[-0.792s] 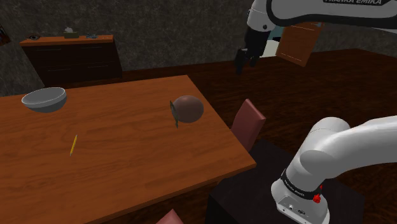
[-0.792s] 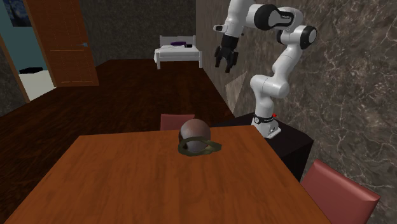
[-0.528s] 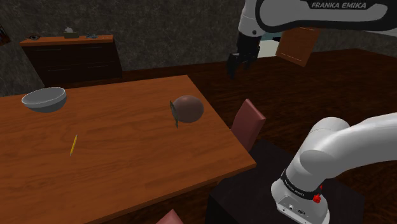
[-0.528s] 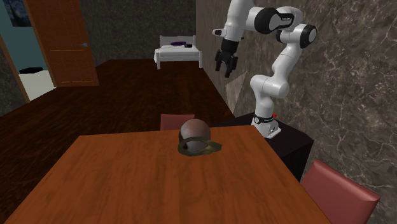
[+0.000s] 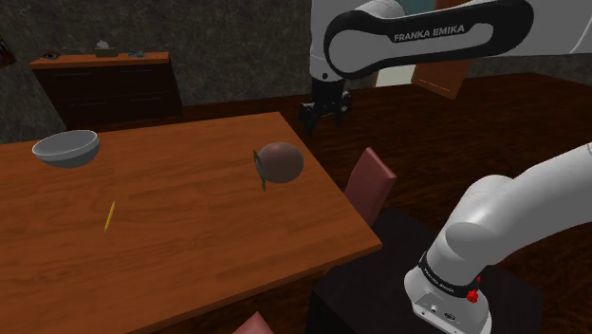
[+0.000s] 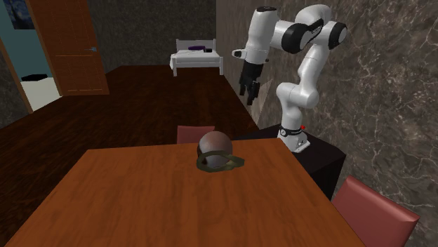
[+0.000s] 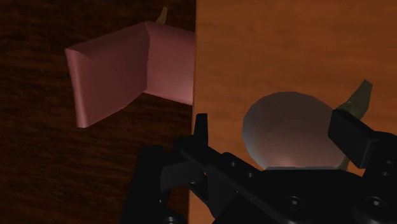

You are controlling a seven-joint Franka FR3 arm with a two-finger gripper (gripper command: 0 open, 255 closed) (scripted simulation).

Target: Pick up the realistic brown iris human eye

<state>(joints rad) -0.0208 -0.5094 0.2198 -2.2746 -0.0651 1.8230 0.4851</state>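
A pink chair (image 5: 373,180) stands at the wooden table's (image 5: 190,237) edge; just inside that edge the round brownish eye (image 5: 281,161) rests on the tabletop, untouched; beyond and higher hangs the gripper (image 5: 323,120), fingers apart; farther off sits a grey bowl (image 5: 66,148).

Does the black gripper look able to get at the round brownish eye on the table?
Probably yes: the open black gripper points at the round brownish eye, with nothing standing between them.
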